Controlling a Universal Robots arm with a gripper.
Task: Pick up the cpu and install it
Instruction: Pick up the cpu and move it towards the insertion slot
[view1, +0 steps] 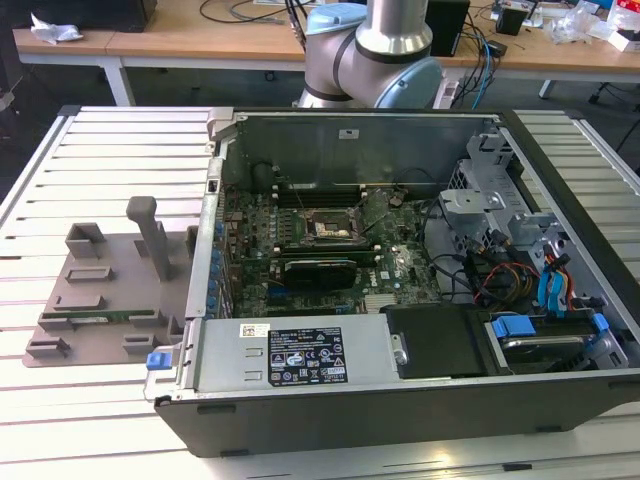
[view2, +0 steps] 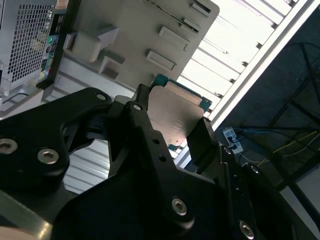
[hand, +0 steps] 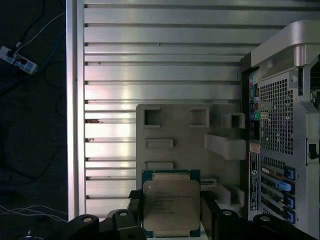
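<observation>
Fingers (hand: 210, 215) of the end effector (hand: 171, 199) press against two opposite edges of the cpu (hand: 171, 205), one on each side. The opening is no wider than the chip, which sits pinched between them in both wrist views (view2: 175, 112).

The cpu's silver-grey metal lid faces the wrist cameras, with a thin green rim around it. It is square, so it has no clear long axis. In the first wrist view its edges run parallel to those of the grey tray (hand: 190, 135) behind it. The chip does not touch the tray.

The tray lies on the slatted tabletop (hand: 160, 60), just beside the open computer case (hand: 285, 125). Slats stretch out past the tray to the tabletop's rail.

In the exterior view the tray (view1: 100, 290) sits at the case's (view1: 400, 130) left wall. The socket (view1: 330, 228) lies mid-motherboard, with a drive cage (view1: 480, 210) and cables on the exterior view's right.
</observation>
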